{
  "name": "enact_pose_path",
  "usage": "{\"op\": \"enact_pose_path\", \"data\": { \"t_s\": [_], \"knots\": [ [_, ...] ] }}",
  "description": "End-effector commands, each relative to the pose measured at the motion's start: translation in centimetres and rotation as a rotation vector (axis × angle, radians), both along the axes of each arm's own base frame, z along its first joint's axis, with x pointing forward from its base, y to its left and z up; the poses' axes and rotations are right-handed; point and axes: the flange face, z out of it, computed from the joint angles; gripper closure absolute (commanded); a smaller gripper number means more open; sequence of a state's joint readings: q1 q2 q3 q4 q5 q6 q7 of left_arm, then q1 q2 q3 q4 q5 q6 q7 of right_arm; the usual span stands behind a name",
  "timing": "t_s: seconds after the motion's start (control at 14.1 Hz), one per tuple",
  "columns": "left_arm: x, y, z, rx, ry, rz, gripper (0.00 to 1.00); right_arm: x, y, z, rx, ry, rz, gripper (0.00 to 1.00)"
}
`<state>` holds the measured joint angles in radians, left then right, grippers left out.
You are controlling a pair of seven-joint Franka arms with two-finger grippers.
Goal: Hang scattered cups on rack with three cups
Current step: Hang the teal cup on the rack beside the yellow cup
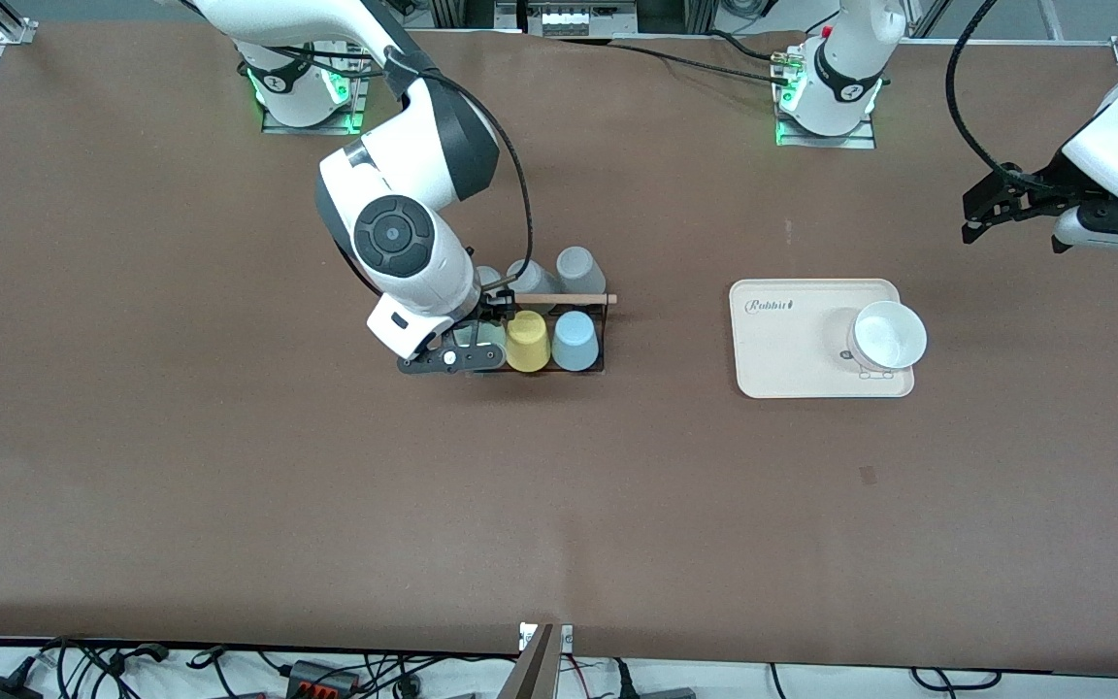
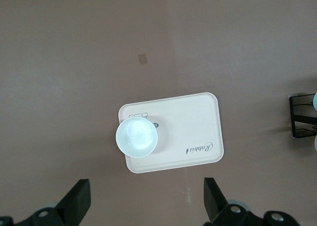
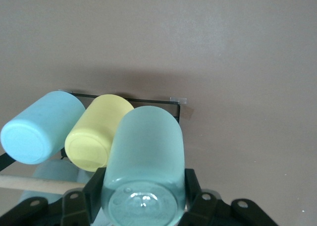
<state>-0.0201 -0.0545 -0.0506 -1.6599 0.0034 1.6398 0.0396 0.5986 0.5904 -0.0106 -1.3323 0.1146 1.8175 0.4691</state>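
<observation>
- The brown surface [image 1: 229,466] carries a black wire rack [image 1: 602,335] toward the right arm's end.
- A beige tray [image 1: 792,349] (marked "Rabbit") lies flat toward the left arm's end, well apart from the rack.

Even, diffuse overhead light; the brown worktop [image 1: 559,505] reads matte with no hot glare. Shadows soft and short: a faint dark patch under the right arm [image 1: 404,223] and beside the rack [image 1: 559,330]. Green indicator glow at both arm bases. White bowl [image 1: 889,336] on the beige tray [image 1: 782,349] is nearly blown out, its interior detail lost. In the right wrist view, the mint green cup [image 3: 146,161] sits close and slightly soft, with small specular glints on its base; a broad shadow lies beside the cups. Left wrist view clear, evenly lit.
</observation>
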Motion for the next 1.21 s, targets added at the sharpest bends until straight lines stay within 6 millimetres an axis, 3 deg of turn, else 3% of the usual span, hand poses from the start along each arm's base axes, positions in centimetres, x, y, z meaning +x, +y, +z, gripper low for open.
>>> {"op": "enact_pose_path", "data": {
  "t_s": [0.0, 0.28, 0.5, 1.06, 1.13],
  "knots": [
    [0.4, -0.1, 0.5, 0.019, 0.005, -0.005, 0.0, 0.5, 0.2, -0.7, -0.015, 0.014, -0.013, 0.71],
    [0.4, 0.1, 0.5, 0.019, 0.005, -0.002, 0.0, 0.5, 0.2, -2.0, -0.026, 0.029, -0.015, 0.71],
    [0.4, 0.1, 0.5, 0.019, 0.005, -0.002, 0.0, -0.3, 1.4, -2.9, -0.035, 0.038, 0.006, 0.71],
    [0.4, 0.1, 0.5, 0.019, 0.005, -0.002, 0.0, 0.0, 1.3, -6.7, -0.061, 0.071, -0.001, 0.7],
    [0.4, 0.1, 0.5, 0.018, 0.005, -0.002, 0.0, 0.1, 1.1, -6.8, -0.061, 0.072, -0.004, 0.65]
  ]
}}
